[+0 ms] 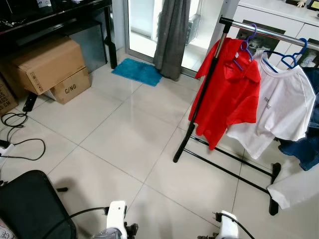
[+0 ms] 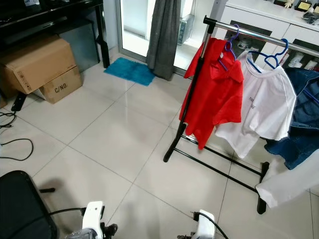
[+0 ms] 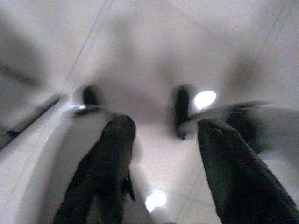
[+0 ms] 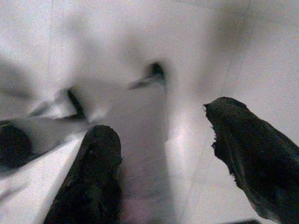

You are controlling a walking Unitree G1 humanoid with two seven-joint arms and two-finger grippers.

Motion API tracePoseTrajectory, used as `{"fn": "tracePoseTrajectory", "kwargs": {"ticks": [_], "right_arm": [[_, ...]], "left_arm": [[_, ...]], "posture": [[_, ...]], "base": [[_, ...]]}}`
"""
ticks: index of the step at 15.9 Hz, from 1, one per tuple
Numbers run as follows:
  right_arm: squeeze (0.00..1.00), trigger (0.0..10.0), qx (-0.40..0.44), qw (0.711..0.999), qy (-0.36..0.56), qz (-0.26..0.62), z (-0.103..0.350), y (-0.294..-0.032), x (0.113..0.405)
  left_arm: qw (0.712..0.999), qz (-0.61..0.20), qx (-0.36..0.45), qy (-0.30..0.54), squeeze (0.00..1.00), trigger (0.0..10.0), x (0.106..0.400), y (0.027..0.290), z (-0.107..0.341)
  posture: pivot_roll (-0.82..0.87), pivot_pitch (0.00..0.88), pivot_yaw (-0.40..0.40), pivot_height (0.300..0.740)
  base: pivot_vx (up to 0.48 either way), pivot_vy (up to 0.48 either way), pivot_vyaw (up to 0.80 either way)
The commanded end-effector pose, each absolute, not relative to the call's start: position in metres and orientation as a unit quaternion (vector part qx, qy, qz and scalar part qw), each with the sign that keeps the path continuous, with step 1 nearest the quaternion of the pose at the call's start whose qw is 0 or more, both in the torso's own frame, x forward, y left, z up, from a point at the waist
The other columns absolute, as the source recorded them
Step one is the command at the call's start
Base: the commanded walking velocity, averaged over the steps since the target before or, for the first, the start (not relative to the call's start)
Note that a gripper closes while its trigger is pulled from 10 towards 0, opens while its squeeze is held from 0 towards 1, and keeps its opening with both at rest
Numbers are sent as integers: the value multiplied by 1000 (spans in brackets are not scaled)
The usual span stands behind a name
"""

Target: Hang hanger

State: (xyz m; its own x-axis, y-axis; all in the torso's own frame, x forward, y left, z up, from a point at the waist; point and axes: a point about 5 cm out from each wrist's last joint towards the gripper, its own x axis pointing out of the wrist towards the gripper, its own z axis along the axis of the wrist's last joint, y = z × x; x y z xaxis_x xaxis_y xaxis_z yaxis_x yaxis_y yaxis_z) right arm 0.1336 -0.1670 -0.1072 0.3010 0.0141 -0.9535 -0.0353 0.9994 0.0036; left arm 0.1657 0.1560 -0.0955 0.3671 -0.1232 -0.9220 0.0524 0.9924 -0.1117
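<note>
Left gripper (image 3: 161, 135): left wrist view, two black fingers spread apart, nothing between them, blurred pale tile floor (image 3: 154, 51) below. Right gripper (image 4: 161, 135): right wrist view, fingers likewise parted and empty over the same blurred tile.

Left eye view: both arms hang low at the bottom edge. Black-framed clothes rack with a chrome top rail (image 1: 279, 35) stands right of centre. Purple plastic hanger (image 1: 247, 45) on the rail carries a red shirt (image 1: 227, 94); just beside it a blue plastic hanger (image 1: 294, 56) carries a white T-shirt (image 1: 279, 107). Brown cardboard boxes (image 1: 47, 67) far left, teal floor mat (image 1: 138, 71) by the grey curtain (image 1: 172, 37).

Right eye view: same layout, dark denim garment (image 2: 301, 124) at the rack's right end.
</note>
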Motion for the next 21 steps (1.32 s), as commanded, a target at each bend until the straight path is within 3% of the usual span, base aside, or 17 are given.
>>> {"fn": "tracePoseTrajectory", "kwargs": {"ticks": [1,2,3,4,6,7,8,9,13,15,18,19,21], "right_arm": [[0,10000,-51,808,586,11,-108,-171,133],[0,10000,-55,810,584,17,-107,-168,135],[976,10000,-47,813,580,18,-107,-167,135],[1000,10000,-46,818,574,19,-106,-167,136],[1000,10000,-96,865,490,45,-92,-182,168],[1000,10000,-113,877,463,57,-86,-185,178],[1000,10000,-95,939,327,51,-47,-196,221],[1000,10000,-82,982,163,47,20,-203,248],[1000,10000,-77,993,88,-15,84,-197,235],[1000,10000,-41,994,96,7,99,-187,225],[1000,10000,-28,994,103,-31,108,-187,221],[1000,10000,14,996,76,-35,118,-181,222],[1000,10000,9,998,48,-32,125,-173,224]], "left_arm": [[819,-49,12,572,0,10000,164,166,-96],[816,-57,20,575,0,10000,161,166,-97],[818,-63,15,571,1000,10000,161,165,-97],[825,-62,8,562,1000,10000,164,165,-96],[886,-41,12,461,1000,10000,199,176,-77],[897,-50,8,440,1000,10000,205,178,-72],[947,-55,-14,316,1000,10000,229,182,-46],[984,-73,-1,165,1000,10000,247,187,4],[999,-52,9,4,1000,10000,248,183,98],[998,-64,-8,8,1000,10000,247,170,111],[996,-84,-23,22,1000,10000,250,161,121],[996,-88,-19,17,1000,10000,253,163,130],[998,-62,24,-5,1000,10000,257,166,141]], "posture": [[-93,0,-27,740],[-94,0,-25,740],[-97,0,-22,740],[-97,0,-24,740],[-84,0,-42,740],[-75,0,-52,740],[-56,0,-72,740],[-39,0,-82,740],[-18,0,-66,740],[-27,0,-43,740],[-40,0,-11,740],[-44,0,0,740],[-10,0,-20,740]], "base": [[0,0,0],[0,0,0],[0,0,0],[0,0,0],[0,0,0],[0,0,0],[0,0,0],[0,0,0],[0,0,0],[0,0,0],[0,0,0],[0,0,0],[0,0,0]]}}
